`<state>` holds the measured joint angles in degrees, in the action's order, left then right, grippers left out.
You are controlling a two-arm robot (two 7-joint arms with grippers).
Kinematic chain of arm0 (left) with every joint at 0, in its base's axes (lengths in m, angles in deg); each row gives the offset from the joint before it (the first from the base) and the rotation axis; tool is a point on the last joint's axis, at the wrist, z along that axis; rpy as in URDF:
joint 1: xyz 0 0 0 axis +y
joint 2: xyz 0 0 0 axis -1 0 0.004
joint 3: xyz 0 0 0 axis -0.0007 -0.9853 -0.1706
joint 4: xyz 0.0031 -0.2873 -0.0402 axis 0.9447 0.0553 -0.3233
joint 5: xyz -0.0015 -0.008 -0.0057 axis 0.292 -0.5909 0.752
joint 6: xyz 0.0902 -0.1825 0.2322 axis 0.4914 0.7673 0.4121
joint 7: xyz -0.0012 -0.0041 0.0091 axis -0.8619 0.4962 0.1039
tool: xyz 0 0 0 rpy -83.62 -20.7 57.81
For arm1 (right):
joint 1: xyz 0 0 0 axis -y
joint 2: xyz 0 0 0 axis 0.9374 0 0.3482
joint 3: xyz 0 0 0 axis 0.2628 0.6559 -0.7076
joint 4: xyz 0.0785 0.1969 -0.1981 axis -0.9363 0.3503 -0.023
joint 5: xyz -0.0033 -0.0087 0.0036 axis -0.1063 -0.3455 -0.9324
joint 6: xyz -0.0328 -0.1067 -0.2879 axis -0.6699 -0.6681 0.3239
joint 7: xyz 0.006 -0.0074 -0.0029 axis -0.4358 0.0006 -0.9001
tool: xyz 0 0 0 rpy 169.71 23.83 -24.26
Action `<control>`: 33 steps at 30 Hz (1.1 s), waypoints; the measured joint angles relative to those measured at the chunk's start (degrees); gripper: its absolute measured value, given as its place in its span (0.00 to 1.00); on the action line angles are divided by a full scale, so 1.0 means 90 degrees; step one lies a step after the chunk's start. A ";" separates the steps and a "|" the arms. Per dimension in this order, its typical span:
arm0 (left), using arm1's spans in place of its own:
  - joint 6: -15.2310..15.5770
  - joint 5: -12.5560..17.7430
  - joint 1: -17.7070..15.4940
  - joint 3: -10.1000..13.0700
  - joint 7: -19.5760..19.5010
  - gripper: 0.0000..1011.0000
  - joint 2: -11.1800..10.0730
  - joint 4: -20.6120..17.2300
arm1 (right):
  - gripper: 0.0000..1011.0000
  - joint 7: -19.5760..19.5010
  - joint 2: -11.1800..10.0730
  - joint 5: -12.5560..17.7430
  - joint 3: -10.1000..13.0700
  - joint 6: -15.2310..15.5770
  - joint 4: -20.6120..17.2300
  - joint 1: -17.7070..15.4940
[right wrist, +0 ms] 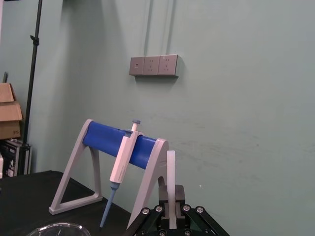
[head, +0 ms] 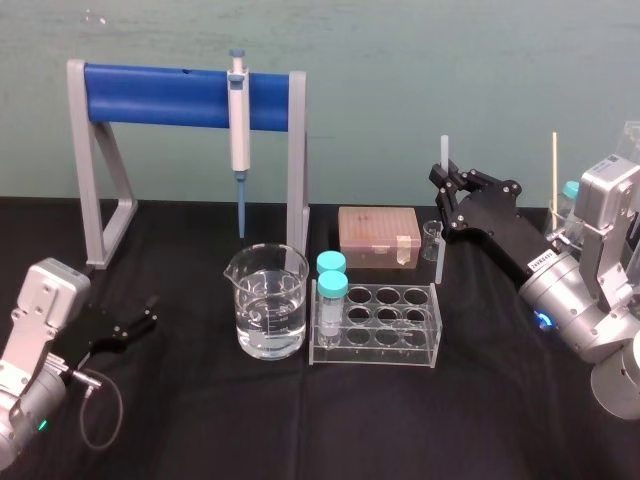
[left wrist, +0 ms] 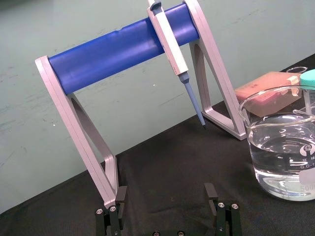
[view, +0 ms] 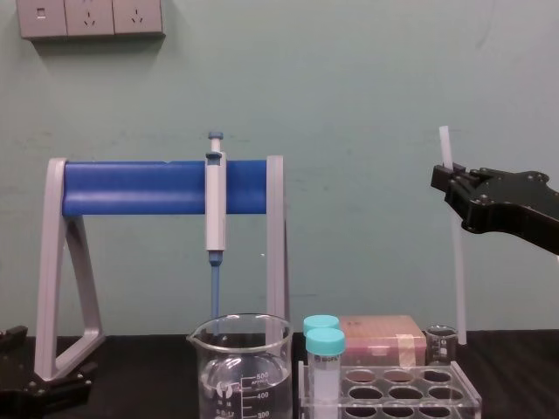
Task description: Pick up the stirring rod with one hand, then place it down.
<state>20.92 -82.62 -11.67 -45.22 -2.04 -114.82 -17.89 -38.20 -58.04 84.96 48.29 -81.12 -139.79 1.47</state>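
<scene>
The stirring rod (head: 441, 225), a thin translucent white stick, stands upright at the right of the table behind the tube rack. My right gripper (head: 446, 190) is shut on its upper part, and a short length sticks out above the fingers. From the chest, the stirring rod (view: 455, 262) hangs down from the right gripper (view: 449, 181), and its low end is beside a small glass beaker (view: 441, 343). Whether that end touches the table, I cannot tell. Close up, the stirring rod (right wrist: 171, 187) rises from between the black fingers (right wrist: 179, 195). My left gripper (head: 140, 322) rests open at the front left, holding nothing.
A grey stand with a blue bar (head: 165, 95) holds a pipette (head: 238, 120) at the back left. A water-filled beaker (head: 268, 303) and a clear tube rack (head: 377, 322) with two capped tubes sit mid-table. A pinkish tip box (head: 377, 236) lies behind the rack.
</scene>
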 joint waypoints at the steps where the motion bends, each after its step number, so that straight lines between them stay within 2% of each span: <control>1: 0.0000 0.0000 0.0000 0.0000 0.0000 0.99 0.0000 0.0000 | 0.07 0.0000 0.0000 0.0000 0.0000 0.0000 0.0000 0.0000; 21: 0.0000 0.0000 0.0000 0.0000 0.0000 0.99 0.0000 0.0000 | 0.07 0.0006 -0.0007 -0.0049 -0.0002 -0.0029 0.0024 0.0014; 33: 0.0000 0.0000 0.0000 0.0000 0.0000 0.99 0.0000 0.0000 | 0.07 0.0401 0.0004 -0.0237 -0.0157 -0.0520 0.0698 0.0448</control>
<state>20.92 -82.62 -11.66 -45.22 -2.04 -114.82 -17.89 -34.59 -58.00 82.83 46.87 -85.80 -133.52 5.50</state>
